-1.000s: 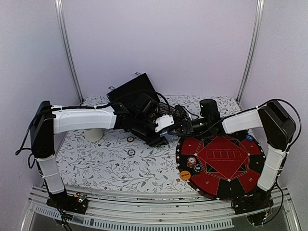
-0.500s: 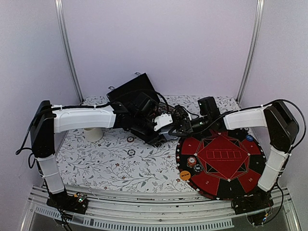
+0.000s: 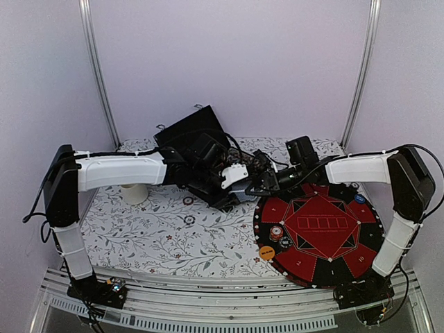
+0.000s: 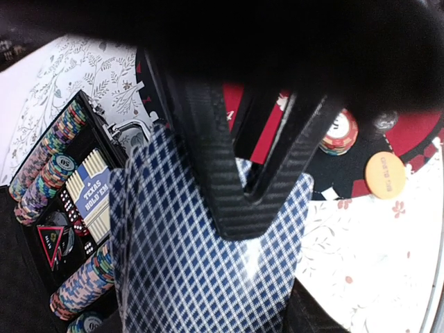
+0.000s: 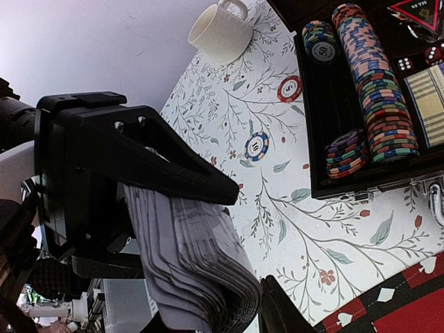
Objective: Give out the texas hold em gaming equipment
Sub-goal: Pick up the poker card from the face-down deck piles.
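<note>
One deck of cards (image 5: pixel 198 260) sits between the left fingers (image 5: pixel 173 166), which appear clenched on it; I cannot tell whether the right fingers (image 5: pixel 281 309) grip anything. Squeeze evenly, since the fanned edges below the fingers could slip.

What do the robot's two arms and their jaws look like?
Both the left arm and the right arm pair smooth white link covers with black joint housings, boxy at the elbows. Thin black cables run along them, looping free beside the joints. The jaws are black, long tapering wedges with a fine ribbed surface; no markings are readable.
</note>
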Action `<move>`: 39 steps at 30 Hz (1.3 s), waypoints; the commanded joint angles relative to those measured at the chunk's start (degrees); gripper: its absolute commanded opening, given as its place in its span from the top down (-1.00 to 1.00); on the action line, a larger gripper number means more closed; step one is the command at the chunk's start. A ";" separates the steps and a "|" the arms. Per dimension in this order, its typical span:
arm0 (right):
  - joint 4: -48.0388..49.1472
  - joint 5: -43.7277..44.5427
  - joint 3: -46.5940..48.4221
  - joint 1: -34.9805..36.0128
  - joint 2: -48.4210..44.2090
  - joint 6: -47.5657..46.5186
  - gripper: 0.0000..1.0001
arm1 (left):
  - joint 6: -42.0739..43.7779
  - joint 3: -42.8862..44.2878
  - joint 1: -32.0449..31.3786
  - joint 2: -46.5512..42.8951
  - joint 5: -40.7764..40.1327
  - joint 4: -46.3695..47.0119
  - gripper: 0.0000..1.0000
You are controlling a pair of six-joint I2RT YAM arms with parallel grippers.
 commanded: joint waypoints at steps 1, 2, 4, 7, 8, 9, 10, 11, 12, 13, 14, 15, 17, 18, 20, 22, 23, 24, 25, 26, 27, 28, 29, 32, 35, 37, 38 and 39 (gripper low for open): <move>-1.47 1.38 1.66 0.32 -3.09 -2.15 0.33 | -1.15 -0.45 1.05 -0.29 1.03 1.03 -0.01; -1.46 1.56 1.67 0.32 -3.22 -2.26 0.33 | -1.16 -0.43 1.16 -0.29 1.18 1.02 -0.01; -1.47 1.90 1.70 0.32 -3.40 -2.43 0.33 | -1.21 -0.41 1.16 -0.29 1.57 1.05 -0.01; -1.27 1.89 1.75 0.29 -4.01 -2.71 0.28 | -1.28 -0.50 1.21 -0.22 1.51 1.05 -0.01; -1.17 1.88 1.75 0.32 -4.18 -2.72 0.27 | -1.28 -0.52 1.25 -0.21 1.47 1.01 -0.01; -1.20 1.95 1.75 0.32 -4.48 -2.84 0.26 | -1.32 -0.52 1.27 -0.21 1.42 1.06 -0.01; -1.15 2.24 1.75 0.29 -4.76 -2.93 0.25 | -1.38 -0.60 1.34 -0.21 1.42 1.05 -0.01; -1.15 2.51 1.71 0.27 -5.11 -3.17 0.25 | -1.38 -0.61 1.33 -0.21 1.42 1.03 -0.01; -1.14 2.82 1.63 0.30 -5.45 -3.36 0.25 | -1.40 -0.61 1.29 -0.21 1.43 1.07 -0.01; -1.03 3.17 1.52 0.30 -5.69 -3.66 0.25 | -1.41 -0.61 1.31 -0.21 1.42 1.07 -0.01; -0.81 3.43 1.42 0.25 -5.94 -3.79 0.26 | -1.51 -0.61 1.35 -0.28 1.49 1.05 -0.01; -0.67 3.53 1.33 0.23 -6.07 -3.92 0.27 | -1.56 -0.61 1.34 -0.29 1.50 1.03 -0.01; -0.61 3.55 1.29 0.27 -6.03 -3.95 0.30 | -1.64 -0.52 1.34 -0.21 1.58 1.07 -0.01; -0.54 3.56 1.31 0.23 -6.00 -3.88 0.31 | -1.65 -0.52 1.35 -0.21 1.60 1.05 -0.01; -0.67 3.46 1.27 0.25 -6.07 -4.04 0.30 | -1.65 -0.52 1.37 -0.21 1.53 1.02 -0.01; -0.35 3.11 1.02 0.23 -6.25 -4.11 0.25 | -1.67 -0.52 1.37 -0.21 1.46 1.03 -0.02; 0.24 2.46 0.71 0.25 -6.26 -4.08 0.19 | -1.72 -0.45 1.42 -0.21 1.42 1.05 -0.01; 1.59 1.37 0.23 0.23 -6.07 -3.87 0.13 | -1.74 -0.37 1.37 -0.19 1.56 1.06 -0.01; 2.91 0.28 -0.30 0.23 -5.64 -3.12 0.08 | -1.75 -0.23 1.36 -0.21 1.74 1.07 -0.02; 4.20 -0.72 -0.47 0.23 -5.00 -2.36 0.05 | -1.80 -0.06 1.43 -0.21 1.95 1.07 -0.02; 5.31 -1.61 -0.59 0.28 -4.19 -1.13 0.03 | -1.78 0.07 1.43 -0.26 2.16 1.07 -0.02; 6.30 -2.31 -0.70 0.24 -3.43 -0.08 0.02 | -1.78 0.17 1.38 -0.28 2.28 1.07 -0.02; 7.08 -2.83 -0.71 0.23 -2.76 0.44 0.02 | -1.80 0.26 1.33 -0.42 2.32 1.14 -0.02; 8.80 -3.10 -0.79 0.25 -1.89 1.53 -0.03 | -1.74 -0.11 1.42 -0.94 2.17 1.85 -0.02; 11.77 -5.29 -0.59 0.32 -0.48 2.79 -0.05 | -1.32 -0.12 1.37 -1.05 3.37 2.29 -0.02; 13.07 -6.44 -0.18 0.52 0.73 4.10 -0.05 | -1.27 0.13 1.35 -0.84 3.45 2.35 -0.01; 13.16 -6.43 0.05 0.64 1.22 4.26 -0.05 | -1.30 0.24 1.32 -0.83 3.29 2.43 -0.02; 13.35 -6.40 0.07 0.71 1.63 4.30 -0.06 | -1.32 0.23 1.28 -0.93 3.19 2.66 -0.01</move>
